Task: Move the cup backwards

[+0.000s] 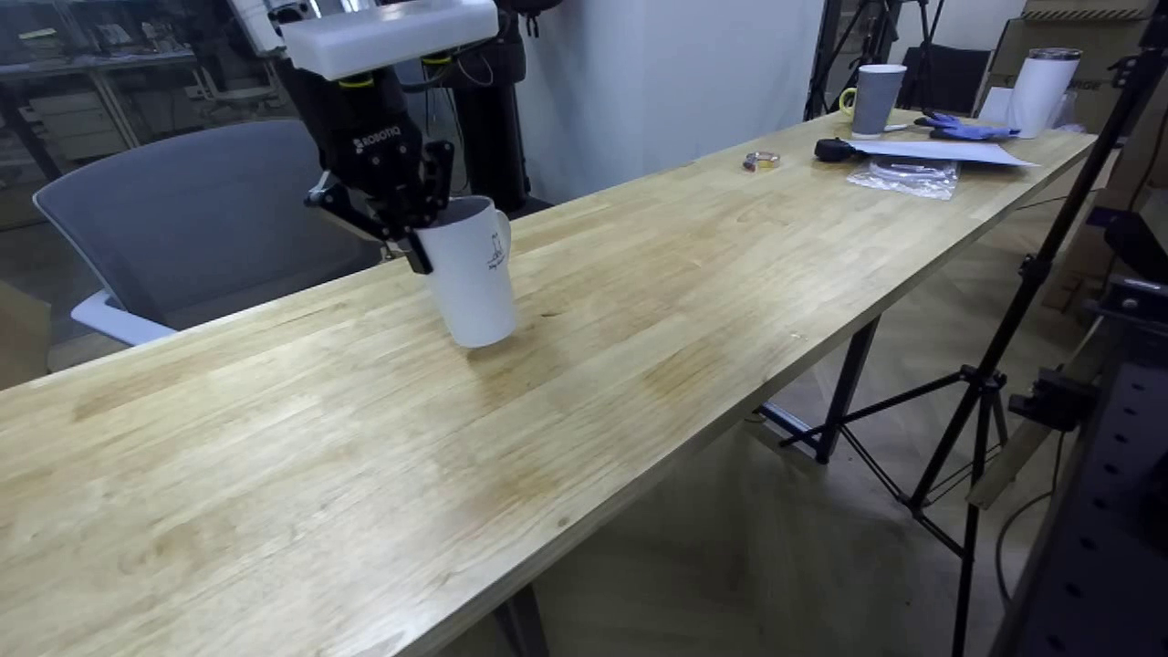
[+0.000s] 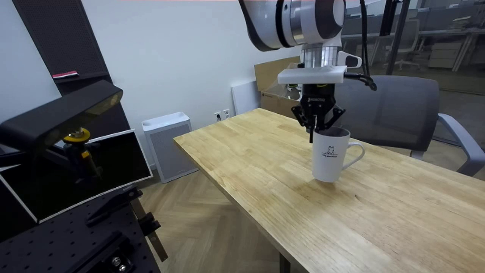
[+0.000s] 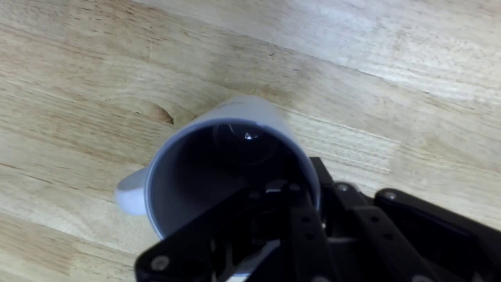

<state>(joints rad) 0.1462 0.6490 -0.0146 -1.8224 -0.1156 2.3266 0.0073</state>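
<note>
The gripper [image 3: 307, 182] pinches the white cup [image 2: 329, 161] by its wall, one finger inside, one outside, across from the handle [image 2: 362, 152], and it's leaning! It's on or just above the table [image 2: 246, 170], can't tell which, nearer the long edge by the chair [image 2: 386, 113] than the opposite edge, well apart from the short end's corners. Probably ceramic: stiff, slick, breakable, some heft. A one-sided hold may let it swing; a deep bite on that wall should help.

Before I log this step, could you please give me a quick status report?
Pincer shut on white mug. Mug mouth up, lift off wooden table unclear. Gray mesh chair beyond table edge, possibly in the way.
</note>
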